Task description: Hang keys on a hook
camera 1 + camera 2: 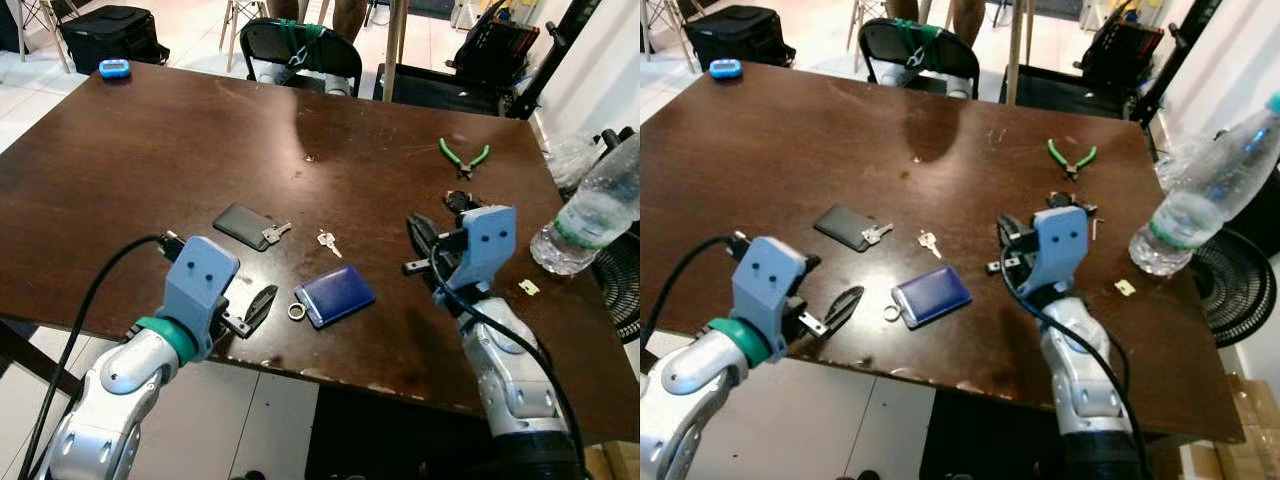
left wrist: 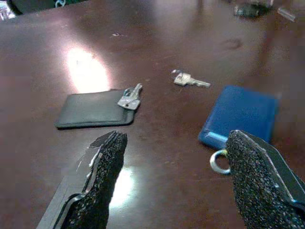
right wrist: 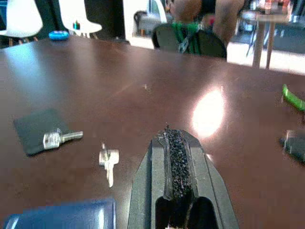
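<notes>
On the dark wooden table (image 1: 150,160) lies a loose silver key (image 1: 328,242), also seen as key (image 3: 107,161). To its left a second key (image 1: 275,233) rests on the edge of a black card holder (image 1: 243,225). A blue pouch (image 1: 337,294) with a metal ring (image 1: 298,312) lies near the front edge. My left gripper (image 2: 178,186) is open, low over the table just short of the ring and the blue pouch (image 2: 240,114). My right gripper (image 3: 174,176) is shut with nothing in it, hovering right of the loose key, its fingers (image 1: 420,236) pointing past it toward the far edge of the table.
Green pliers (image 1: 463,157) and a small black object (image 1: 460,201) lie at the far right. A plastic bottle (image 1: 590,215) lies at the right edge near a pale tag (image 1: 528,287). A blue gadget (image 1: 114,68) sits at the far left corner. A black chair (image 1: 300,50) stands behind the table.
</notes>
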### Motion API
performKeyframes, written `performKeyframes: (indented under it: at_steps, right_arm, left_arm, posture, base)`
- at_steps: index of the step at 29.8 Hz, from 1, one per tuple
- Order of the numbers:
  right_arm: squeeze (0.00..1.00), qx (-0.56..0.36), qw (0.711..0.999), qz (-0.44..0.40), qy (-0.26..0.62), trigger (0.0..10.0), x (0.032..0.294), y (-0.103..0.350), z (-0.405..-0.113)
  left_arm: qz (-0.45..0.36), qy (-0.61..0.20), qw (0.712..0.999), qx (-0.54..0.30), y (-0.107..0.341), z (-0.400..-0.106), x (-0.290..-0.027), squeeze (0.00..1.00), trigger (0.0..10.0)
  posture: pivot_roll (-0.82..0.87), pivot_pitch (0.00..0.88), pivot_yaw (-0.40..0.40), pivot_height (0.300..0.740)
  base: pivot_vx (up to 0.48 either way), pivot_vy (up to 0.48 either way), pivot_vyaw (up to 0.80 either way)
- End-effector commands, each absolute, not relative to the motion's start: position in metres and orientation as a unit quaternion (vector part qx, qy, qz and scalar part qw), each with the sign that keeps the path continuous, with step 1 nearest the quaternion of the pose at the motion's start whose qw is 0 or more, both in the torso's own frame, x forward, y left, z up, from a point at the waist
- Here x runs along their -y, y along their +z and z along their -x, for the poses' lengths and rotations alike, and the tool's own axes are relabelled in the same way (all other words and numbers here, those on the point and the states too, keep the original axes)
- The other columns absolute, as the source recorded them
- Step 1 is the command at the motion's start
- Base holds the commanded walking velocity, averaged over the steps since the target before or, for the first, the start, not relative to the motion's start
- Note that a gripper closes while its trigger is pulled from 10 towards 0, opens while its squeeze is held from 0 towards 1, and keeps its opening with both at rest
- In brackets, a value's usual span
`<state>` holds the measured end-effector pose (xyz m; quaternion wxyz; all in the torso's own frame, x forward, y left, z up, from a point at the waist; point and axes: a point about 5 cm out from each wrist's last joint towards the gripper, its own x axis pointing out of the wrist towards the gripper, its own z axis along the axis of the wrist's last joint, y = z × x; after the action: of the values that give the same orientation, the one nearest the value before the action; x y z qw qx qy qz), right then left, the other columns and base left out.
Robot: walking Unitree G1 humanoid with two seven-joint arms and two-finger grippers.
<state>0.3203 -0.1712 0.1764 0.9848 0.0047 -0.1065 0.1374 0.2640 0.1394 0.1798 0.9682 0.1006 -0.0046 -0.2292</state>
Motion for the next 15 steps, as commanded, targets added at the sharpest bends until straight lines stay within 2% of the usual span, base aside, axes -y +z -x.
performKeyframes:
  at_steps: [1, 3, 5, 8, 12, 15]
  right_arm:
    - [0.0, 0.084, 0.988, -0.018, 0.125, 10.0, 0.18, 0.166, -0.318]
    - [0.0, 0.079, 0.992, -0.003, 0.093, 10.0, 0.195, 0.163, -0.324]
    - [0.0, 0.079, 0.992, -0.003, 0.093, 10.0, 0.195, 0.163, -0.324]
    - [0.0, 0.091, 0.992, 0.019, 0.09, 10.0, 0.2, 0.169, -0.331]
    - [0.0, 0.112, 0.985, 0.027, 0.129, 10.0, 0.186, 0.185, -0.345]
    - [0.0, 0.116, 0.983, 0.026, 0.141, 10.0, 0.18, 0.189, -0.348]
  left_arm:
    - [-0.102, -0.234, 0.967, -0.015, 0.174, -0.261, -0.136, 0.0, 10.0]
    - [-0.123, -0.217, 0.968, -0.03, 0.174, -0.273, -0.128, 0.0, 10.0]
    - [-0.123, -0.217, 0.968, -0.03, 0.174, -0.273, -0.128, 0.0, 10.0]
    - [-0.143, -0.186, 0.972, -0.026, 0.18, -0.292, -0.125, 0.0, 10.0]
    - [-0.164, -0.164, 0.973, -0.019, 0.19, -0.319, -0.127, 0.0, 10.0]
    - [-0.171, -0.159, 0.972, -0.02, 0.192, -0.326, -0.13, 0.0, 10.0]
  posture:
    - [-0.14, 0.12, 0.044, 0.74]
    - [-0.14, 0.12, 0.05, 0.74]
    - [-0.14, 0.12, 0.05, 0.74]
    - [-0.15, 0.119, 0.051, 0.74]
    - [-0.16, 0.131, 0.055, 0.74]
    - [-0.18, 0.147, 0.052, 0.74]
  base:
    - [0.0, 0.0, 0.0]
    - [0.0, 0.0, 0.0]
    - [0.0, 0.0, 0.0]
    - [0.0, 0.0, 0.0]
    - [0.0, 0.0, 0.0]
    - [0.0, 0.0, 0.0]
